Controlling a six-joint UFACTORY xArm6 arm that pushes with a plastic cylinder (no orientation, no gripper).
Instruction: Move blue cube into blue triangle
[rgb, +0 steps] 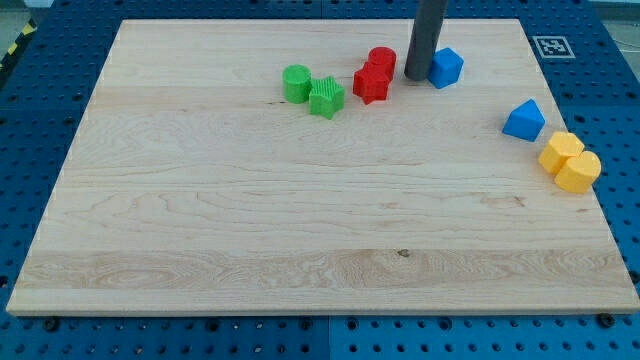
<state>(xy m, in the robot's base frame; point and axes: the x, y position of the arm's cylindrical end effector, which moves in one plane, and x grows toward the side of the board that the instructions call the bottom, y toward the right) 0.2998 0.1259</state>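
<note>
Near the top edge of the tabletop (200, 230), my tip (414, 78) stands just at the left side of the blue cube (445, 67), seemingly touching it. This end effector is a plain rod with no jaws to spread or press. The blue triangle (524, 120) lies well apart, by the right edge, beside two yellow blocks (570, 162). Red blocks (374, 74) sit just left of my tip.

surface: pale wooden board (250, 230) — base: blue perforated table (40, 120) | top-right: black-and-white marker tag (549, 45)
</note>
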